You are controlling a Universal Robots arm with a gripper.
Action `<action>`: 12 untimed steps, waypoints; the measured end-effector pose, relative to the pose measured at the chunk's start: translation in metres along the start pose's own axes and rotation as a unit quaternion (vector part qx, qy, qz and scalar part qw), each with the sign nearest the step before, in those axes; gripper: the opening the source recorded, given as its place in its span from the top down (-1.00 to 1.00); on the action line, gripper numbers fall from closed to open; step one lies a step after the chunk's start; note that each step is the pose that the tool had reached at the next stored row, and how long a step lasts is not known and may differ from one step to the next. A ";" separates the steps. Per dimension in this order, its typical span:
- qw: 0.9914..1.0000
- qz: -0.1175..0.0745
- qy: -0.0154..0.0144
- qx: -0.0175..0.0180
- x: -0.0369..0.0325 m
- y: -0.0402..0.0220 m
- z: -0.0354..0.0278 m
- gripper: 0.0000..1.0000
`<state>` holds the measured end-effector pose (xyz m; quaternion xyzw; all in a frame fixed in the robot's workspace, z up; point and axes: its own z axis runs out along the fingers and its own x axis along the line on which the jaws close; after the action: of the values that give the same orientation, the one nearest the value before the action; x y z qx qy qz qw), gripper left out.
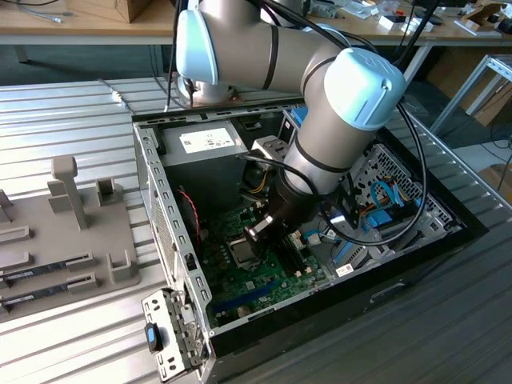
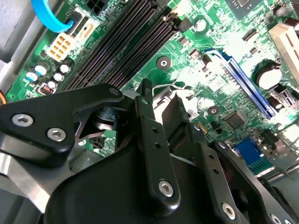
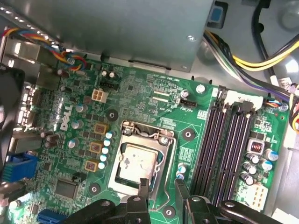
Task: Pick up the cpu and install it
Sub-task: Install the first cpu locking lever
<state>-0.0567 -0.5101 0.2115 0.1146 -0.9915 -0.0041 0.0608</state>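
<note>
The cpu [image 3: 137, 163], a silvery square chip, lies flat in its socket on the green motherboard [image 3: 140, 93], framed by the metal retention bracket [image 3: 145, 130]. In the exterior view the cpu [image 1: 241, 253] sits inside the open computer case, just below the arm's tip. My gripper [image 3: 161, 185] hovers over the socket's edge beside the chip, with its two black fingers [image 3: 143, 186] apart and nothing between them. The second wrist view shows the fingers [image 2: 145, 112] from behind, above the board, with the socket's thin wire lever [image 2: 164, 87] past them.
Dark memory slots [image 3: 229, 140] run beside the socket. The grey power supply [image 1: 204, 148] and bundled cables [image 3: 261, 60] crowd the case's far side. A grey fixture tray [image 1: 64, 232] holding memory sticks stands on the exterior view's left, outside the case wall [image 1: 164, 216].
</note>
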 end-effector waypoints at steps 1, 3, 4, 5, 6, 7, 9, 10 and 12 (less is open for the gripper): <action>1.000 0.004 0.000 0.000 -0.0005 0.0008 0.0001 0.28; 1.000 0.022 0.000 -0.003 -0.0009 0.0008 0.0009 0.28; 1.000 0.031 -0.001 -0.004 -0.0009 0.0008 0.0013 0.28; 0.999 0.046 -0.001 -0.006 -0.0011 0.0008 0.0019 0.28; 0.998 0.057 -0.001 -0.007 -0.0011 0.0008 0.0022 0.28; 0.998 0.064 -0.001 -0.007 -0.0012 0.0008 0.0024 0.28; 0.997 0.073 0.000 -0.001 -0.0021 0.0005 0.0030 0.28; 0.997 0.075 0.000 0.002 -0.0026 0.0005 0.0035 0.28; 0.997 0.080 0.001 0.009 -0.0033 0.0009 0.0057 0.67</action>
<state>-0.0544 -0.5085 0.2054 0.0354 -0.9974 0.0097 0.0612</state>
